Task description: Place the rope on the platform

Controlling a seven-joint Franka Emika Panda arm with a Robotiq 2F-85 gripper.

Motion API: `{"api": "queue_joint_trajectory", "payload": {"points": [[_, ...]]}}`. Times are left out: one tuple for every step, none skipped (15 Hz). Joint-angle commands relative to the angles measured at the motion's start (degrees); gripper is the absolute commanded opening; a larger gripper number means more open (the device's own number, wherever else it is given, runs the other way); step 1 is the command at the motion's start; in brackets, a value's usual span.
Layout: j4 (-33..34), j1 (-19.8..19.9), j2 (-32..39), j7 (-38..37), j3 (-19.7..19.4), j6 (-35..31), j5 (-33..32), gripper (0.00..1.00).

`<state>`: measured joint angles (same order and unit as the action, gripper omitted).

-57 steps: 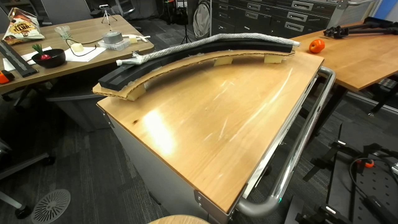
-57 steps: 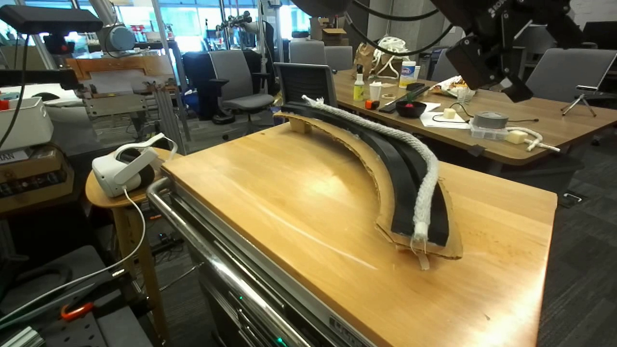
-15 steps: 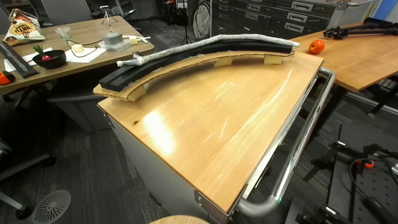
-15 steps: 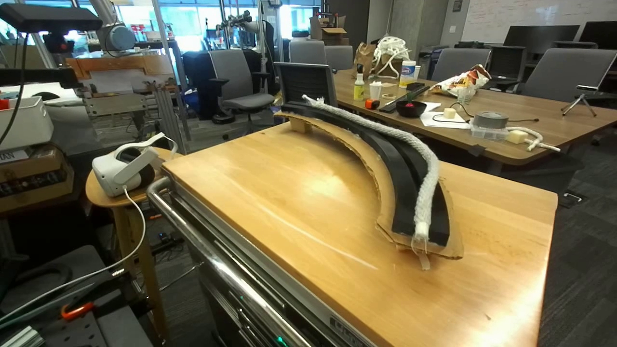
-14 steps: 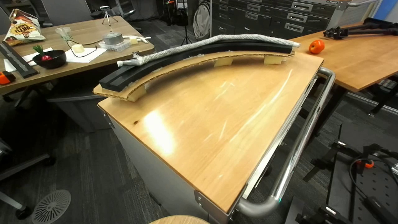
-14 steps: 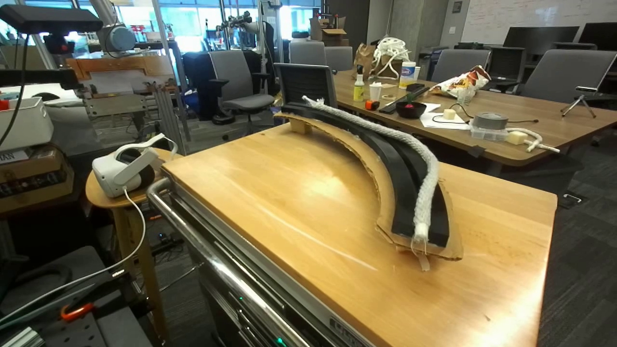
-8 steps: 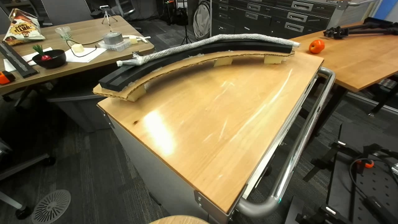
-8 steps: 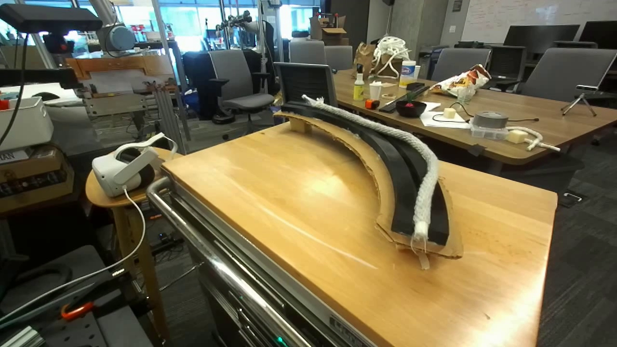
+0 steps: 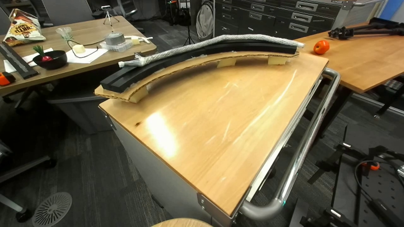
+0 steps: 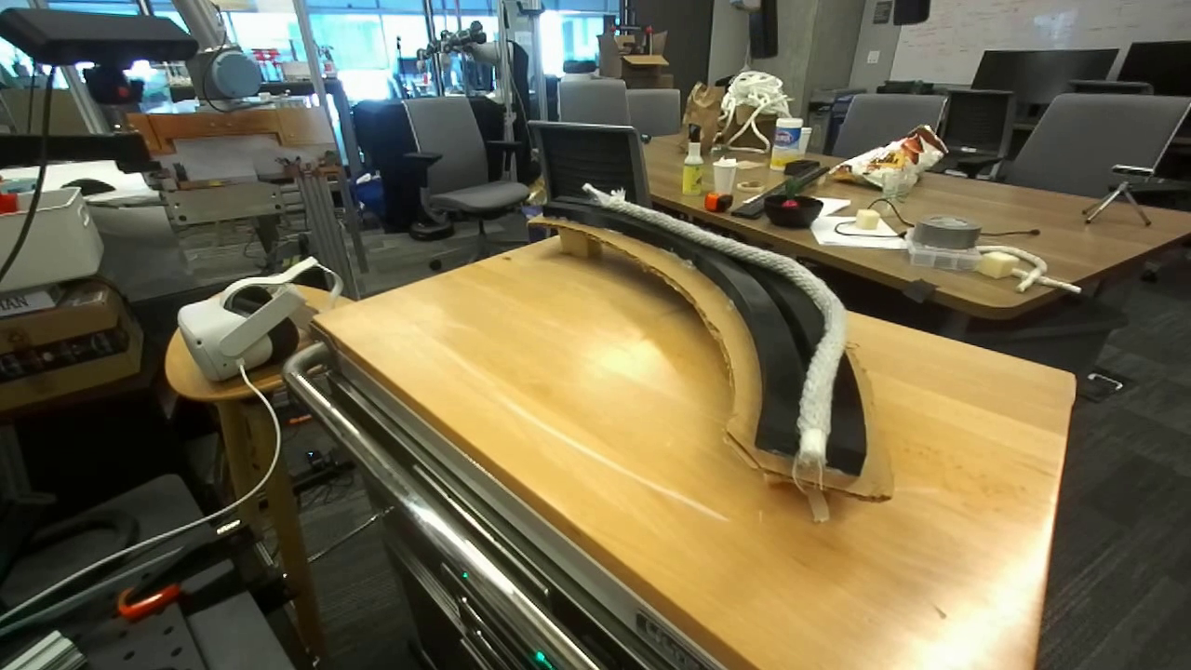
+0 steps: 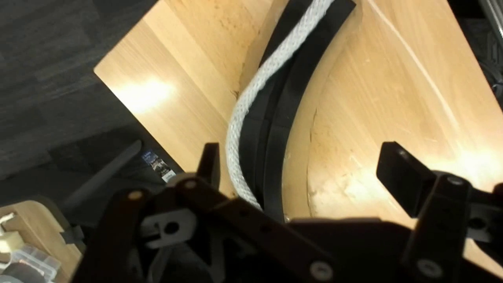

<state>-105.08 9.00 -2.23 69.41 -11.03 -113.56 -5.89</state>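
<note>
In an exterior view, bright windows [image 10: 381, 37] glow at upper left above a gray office chair [image 10: 447, 130]; a whiteboard [image 10: 1033, 30] spans the upper right. In an exterior view, dark carpet [image 9: 94, 170] covers the lower left and black drawers [image 9: 255, 23] stand at upper right.

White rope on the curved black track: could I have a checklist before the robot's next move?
1. Rope following the groove of the track: not ok; midway it bows toward the outer edge.
2. End effector open, holding nothing: ok; its fingers stand wide apart.
3. Rope centred between fingers in the wrist view: not ok; nearer one.
4. Cardboard under the track: ok.
5. Fingers' height above the rope: well clear of it.
</note>
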Motion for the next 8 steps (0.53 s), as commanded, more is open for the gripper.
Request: {"api": "queue_joint_trajectory", "payload": {"points": [[3.82, -0.12, 4.43, -4.23, 0.81, 0.93, -0.62, 1.00], [3.72, -0.12, 5.03, -4.15, 0.96, -1.04, 4.46, 1.00], [0.98, 0.20, 2.69, -3.11, 0.95, -0.17, 0.50, 1.00], [1.36, 0.23, 3.62, -3.27, 1.15, -0.51, 2.27, 1.00], [1.74, 0.24, 4.33, -3.40, 1.26, -0.64, 3.06, 1.00], [1.98, 0.04, 5.12, -3.81, 1.52, -0.93, 2.77, 1.00], [2.10, -0.15, 5.61, -4.89, 1.67, -0.99, 1.78, 1.00], [2.56, -0.33, 6.33, -5.12, 1.89, -0.75, 0.97, 1.00]]}}
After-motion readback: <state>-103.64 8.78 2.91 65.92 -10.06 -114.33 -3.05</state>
